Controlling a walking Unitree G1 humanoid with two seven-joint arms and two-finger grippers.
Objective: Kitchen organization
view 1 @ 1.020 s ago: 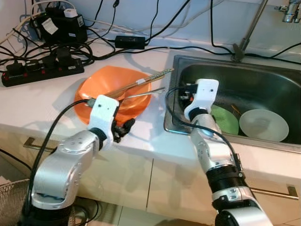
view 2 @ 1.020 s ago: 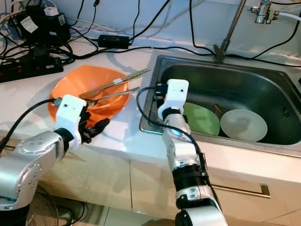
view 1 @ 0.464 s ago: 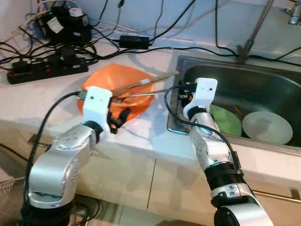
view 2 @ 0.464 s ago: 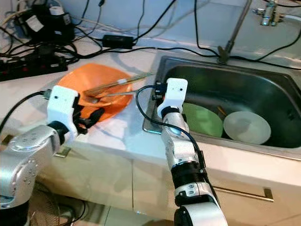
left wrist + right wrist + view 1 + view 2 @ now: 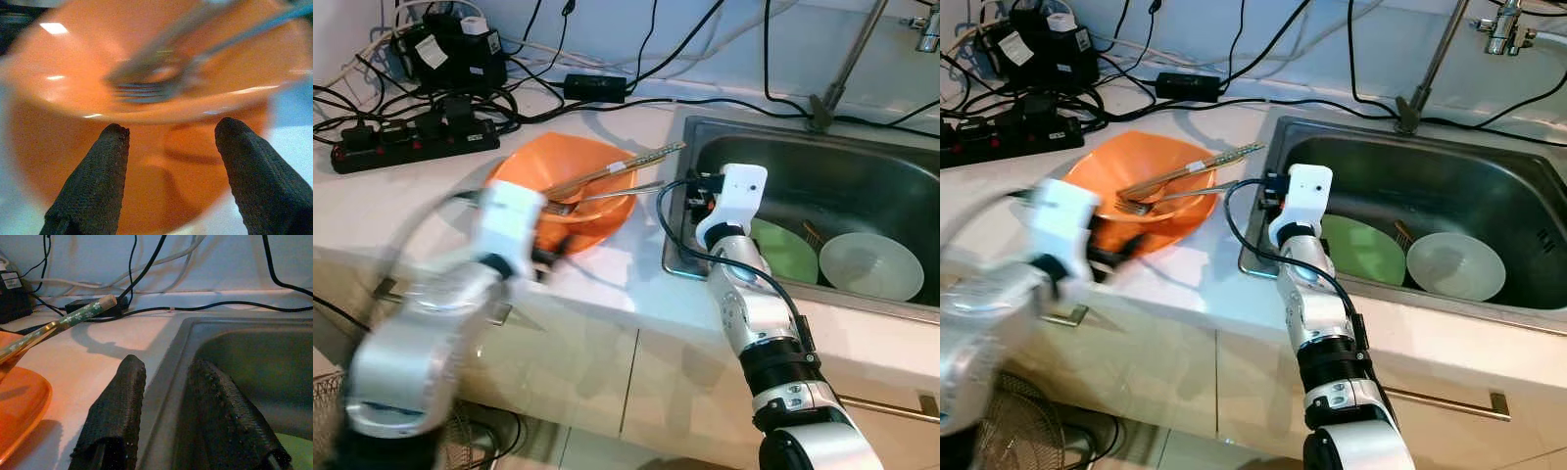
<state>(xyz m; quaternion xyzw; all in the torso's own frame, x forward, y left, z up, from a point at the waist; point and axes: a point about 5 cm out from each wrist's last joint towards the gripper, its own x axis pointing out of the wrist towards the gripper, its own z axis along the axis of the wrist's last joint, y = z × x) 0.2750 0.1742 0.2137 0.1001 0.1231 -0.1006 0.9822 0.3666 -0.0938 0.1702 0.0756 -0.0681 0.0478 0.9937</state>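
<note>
Head cam: orange bowl on counter w/ fork and chopsticks across it, just left of the sink. Left gripper blurred at bowl's near rim.

Left wrist: fingers spread wide, holding nothing, bowl wall between them. I'd go slow, pinch the rim, keep it level.

Right wrist: right gripper part open, empty, straddling the sink edge.

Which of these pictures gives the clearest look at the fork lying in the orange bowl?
The right eye view: the fork lies sharp in the orange bowl, beside the chopsticks. The left eye view shows it much the same. The left wrist view has its tines closer but blurred. The right wrist view catches a chopstick tip, not the fork.
</note>
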